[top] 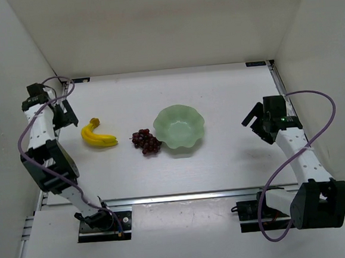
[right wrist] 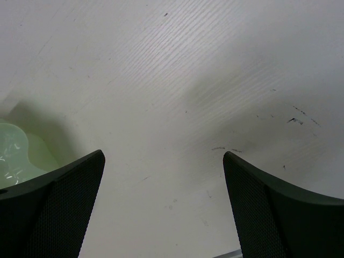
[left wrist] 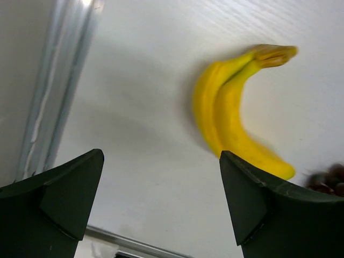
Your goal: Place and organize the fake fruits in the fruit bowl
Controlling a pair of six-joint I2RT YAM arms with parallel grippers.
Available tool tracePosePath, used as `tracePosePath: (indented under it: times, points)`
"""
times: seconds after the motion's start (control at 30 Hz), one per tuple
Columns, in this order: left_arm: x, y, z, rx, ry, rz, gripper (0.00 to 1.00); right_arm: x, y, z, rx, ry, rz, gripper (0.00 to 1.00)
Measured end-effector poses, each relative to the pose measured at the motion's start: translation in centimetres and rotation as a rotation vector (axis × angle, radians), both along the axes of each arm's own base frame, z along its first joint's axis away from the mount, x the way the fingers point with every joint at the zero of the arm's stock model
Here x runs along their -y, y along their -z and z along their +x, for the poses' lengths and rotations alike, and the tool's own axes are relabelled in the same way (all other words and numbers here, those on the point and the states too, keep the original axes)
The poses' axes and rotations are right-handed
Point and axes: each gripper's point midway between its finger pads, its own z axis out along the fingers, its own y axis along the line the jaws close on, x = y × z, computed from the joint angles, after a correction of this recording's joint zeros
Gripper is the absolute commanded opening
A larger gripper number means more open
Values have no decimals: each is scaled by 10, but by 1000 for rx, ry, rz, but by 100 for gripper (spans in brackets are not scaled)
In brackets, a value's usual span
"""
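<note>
The yellow banana [top: 97,136] with a brown stem tip lies on the white table, left of centre. It also shows in the left wrist view [left wrist: 231,115], ahead of the fingers. The dark red-purple grapes [top: 146,141] lie between the banana and the bowl; a corner of them shows in the left wrist view [left wrist: 328,181]. The pale green scalloped bowl [top: 179,129] stands at the centre, empty; its rim shows in the right wrist view [right wrist: 19,153]. My left gripper [top: 67,115] is open and empty, left of the banana. My right gripper [top: 254,122] is open and empty, right of the bowl.
White walls enclose the table on the left, back and right. A metal rail [top: 184,196] runs along the near edge, and another rail [left wrist: 51,102] runs along the left edge.
</note>
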Motion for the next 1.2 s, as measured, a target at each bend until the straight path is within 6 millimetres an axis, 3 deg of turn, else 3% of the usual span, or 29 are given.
tracePosePath:
  times: [0.1,0.23,0.43,0.53,0.57,0.63,0.67,0.7,0.83,0.93,1.03,1.17,1.2]
  points:
    - [18,21,30,-53,72,-70,100,-1,-2,2,7,-2,4,94]
    - [48,55,51,-141,167,-160,100,-2,-5,3,14,-4,8,94]
    - [81,108,40,-343,251,-191,98,-2,-5,3,16,-2,9,94]
    - [87,131,27,-448,261,-176,70,-2,-8,2,25,1,6,94]
    - [87,135,24,-469,260,-174,50,-1,-9,2,30,2,5,94]
    - [86,137,20,-492,257,-166,33,-1,-10,2,34,4,4,94]
    - [86,135,20,-495,266,-155,26,-1,-10,2,33,4,4,94]
    - [84,131,23,-491,268,-137,10,-1,-10,1,33,4,3,94]
    - [90,98,56,-405,326,-11,10,-1,-10,1,32,4,4,94]
    - [123,53,86,-276,433,122,10,-1,-10,1,32,6,5,94]
    - [185,0,106,-102,596,247,12,-1,-10,1,32,6,5,94]
    - [298,-59,112,136,858,339,17,-1,-10,1,32,5,6,94]
    - [332,-70,110,194,932,350,23,-1,-10,1,32,5,6,94]
